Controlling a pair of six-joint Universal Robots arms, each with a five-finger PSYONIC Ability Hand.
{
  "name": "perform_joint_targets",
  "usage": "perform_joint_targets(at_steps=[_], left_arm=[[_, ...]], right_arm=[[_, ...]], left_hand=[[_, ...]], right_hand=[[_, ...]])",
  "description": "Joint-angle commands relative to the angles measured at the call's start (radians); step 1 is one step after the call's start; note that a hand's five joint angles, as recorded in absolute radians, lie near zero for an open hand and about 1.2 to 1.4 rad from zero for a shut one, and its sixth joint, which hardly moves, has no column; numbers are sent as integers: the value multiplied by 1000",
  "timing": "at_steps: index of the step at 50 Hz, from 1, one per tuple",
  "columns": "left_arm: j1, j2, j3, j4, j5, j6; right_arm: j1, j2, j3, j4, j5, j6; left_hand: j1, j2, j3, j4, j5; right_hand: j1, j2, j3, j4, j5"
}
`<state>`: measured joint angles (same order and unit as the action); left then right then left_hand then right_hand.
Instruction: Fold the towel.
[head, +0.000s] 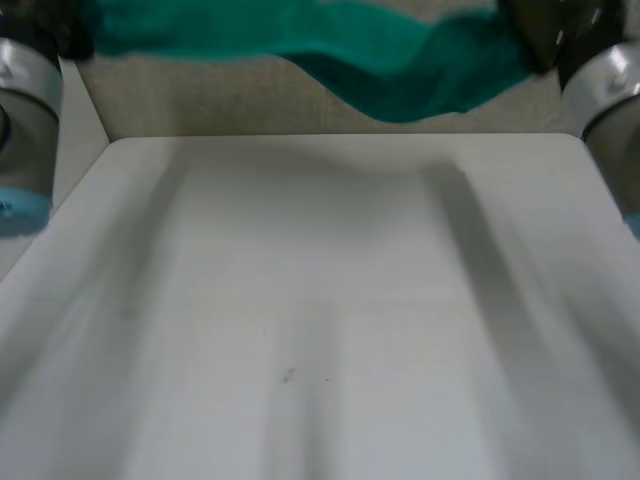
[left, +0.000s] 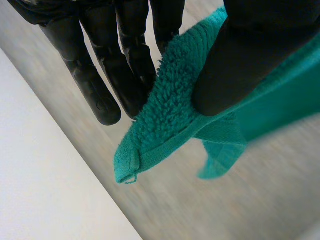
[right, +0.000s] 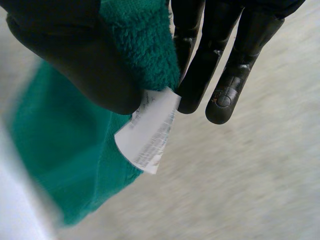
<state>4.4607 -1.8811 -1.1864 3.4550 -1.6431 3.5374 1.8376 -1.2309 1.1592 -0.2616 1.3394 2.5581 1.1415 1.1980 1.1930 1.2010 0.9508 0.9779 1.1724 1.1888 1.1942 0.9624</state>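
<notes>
Aloft: towel (head: 400, 70) between fingers (left: 130, 75), left hand (left: 250, 60), right hand (right: 75, 60).

Left robot hand (left: 125, 65) and right robot hand (right: 75, 50) each pinch the towel (head: 400, 70) between thumb and fingers.

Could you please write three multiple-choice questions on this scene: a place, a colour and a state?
1. Where is the towel? A spread flat on the table; B held up off the table between left hand and right hand; C heaped mid-table.
2. What colour is the towel? A red; B green; C white.
3. What is the right hand doing? A hanging open; B curled, holding nothing; C pinching the towel beside its white label.
Answers: 1 B, it stretches above the table's far edge; 2 B, green in every view; 3 C, thumb and fingers clamp it.
</notes>
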Motion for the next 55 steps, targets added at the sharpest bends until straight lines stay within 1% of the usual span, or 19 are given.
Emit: perform_joint_targets(at_steps=[1, 3, 7, 11, 14, 16, 21, 24, 26, 30, 35, 39, 47, 51, 55], left_arm=[[12, -16, -243, -17, 5, -55], [17, -41, -311, -14, 11, -72], [18, -110, -390, -16, 11, -84], [20, -125, -446, -16, 11, -87], [20, -124, -467, -16, 11, -87], [17, -112, -493, -14, 12, -87], [3, -98, -516, -16, 11, -87], [3, -78, -527, -16, 11, -89], [3, -61, -536, -16, 11, -89], [2, -55, -536, -16, 11, -90], [2, -52, -538, -16, 9, -90], [3, -53, -539, -16, 8, -90], [3, -53, -547, -17, 8, -103], [3, -53, -547, -17, 9, -112], [2, -53, -550, -17, 8, -112]], right_arm=[[-64, 8, 216, 39, -78, -4], [-66, 16, 257, 35, -88, -1], [-69, 123, 355, 38, -144, -15], [-69, 162, 384, 41, -154, -15], [-78, 182, 431, 44, -134, -7], [-93, 174, 459, 45, -131, 7], [-115, 139, 497, 48, -115, 66], [-124, 93, 530, 61, -105, 177], [-126, 91, 537, 76, -105, 235], [-126, 84, 540, 123, -112, 292], [-126, 82, 548, 163, -120, 301], [-124, 82, 554, 163, -108, 300], [-121, 88, 542, 147, -111, 315], [-115, 123, 510, 119, -103, 333], [-78, 231, 427, 107, -48, 376]], left_hand=[[255, 198, 203, 195, 271], [255, 198, 203, 195, 271], [255, 198, 203, 195, 271], [255, 198, 203, 195, 271], [255, 198, 203, 195, 271], [255, 198, 203, 195, 271], [255, 198, 203, 195, 271], [255, 198, 203, 195, 271], [255, 198, 203, 195, 271], [255, 198, 203, 195, 271], [255, 198, 203, 195, 271], [255, 198, 203, 195, 271], [255, 198, 203, 195, 271], [255, 198, 203, 195, 271], [255, 198, 203, 195, 271]], right_hand=[[418, 224, 207, 202, 259], [418, 224, 207, 202, 259], [418, 224, 207, 202, 259], [418, 224, 207, 202, 259], [-58, -252, -269, -274, -217], [-161, -356, -372, -378, -320], [-256, -450, -466, -472, -415], [-352, -547, -563, -569, -511], [-423, -617, -634, -639, -582], [-511, -705, -722, -727, -670], [-520, -715, -731, -736, -679], [-520, -715, -731, -736, -679], [-470, -665, -681, -687, -629], [-420, -615, -631, -637, -579], [-341, -536, -552, -558, -500]])
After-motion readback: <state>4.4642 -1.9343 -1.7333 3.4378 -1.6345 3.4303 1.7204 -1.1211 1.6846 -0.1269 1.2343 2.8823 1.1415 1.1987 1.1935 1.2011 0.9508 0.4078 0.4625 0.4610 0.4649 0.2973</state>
